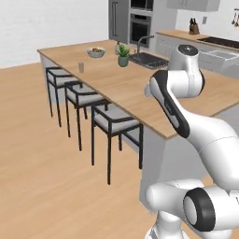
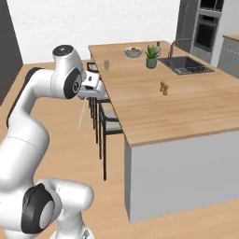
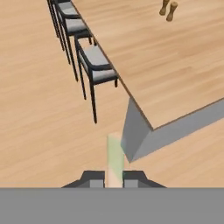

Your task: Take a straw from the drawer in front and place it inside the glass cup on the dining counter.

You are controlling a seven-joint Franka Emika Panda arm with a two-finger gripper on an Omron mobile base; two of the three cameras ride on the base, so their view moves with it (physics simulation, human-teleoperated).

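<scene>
Gripper [image 3: 114,178] at the near edge of the hand view, its two dark fingertips [image 3: 94,178] clenched on the straw [image 3: 115,159], which stands up between them as a pale cream stick with a greenish tint. In the right base view the same straw [image 2: 81,115] hangs as a thin pale line below the hand, over the wood floor [image 2: 74,144] and left of the dining counter [image 2: 186,107]. Beyond the fingertips in the hand view lies the near corner of the dining counter [image 3: 175,78], with its grey side panel dropping to the floor.

Three black-framed stools [image 1: 114,123] stand in a row along the left side of the counter, their grey seats tucked partly under the wooden top. Two small brown shakers [image 2: 163,87] stand close together on the counter, toward its middle. Farther along sit the dark sunken sink [image 2: 186,65] with its tap [image 2: 173,46] on the right side, and a potted plant [image 2: 151,56] just left of the sink.

The glass cup [image 2: 107,64] stands upright near the far left edge of the counter, well apart from the gripper and the straw. A bowl [image 2: 133,52] holding fruit rests beyond the cup, near the counter's far end. Ovens [image 2: 205,28] are built into the far wall.
</scene>
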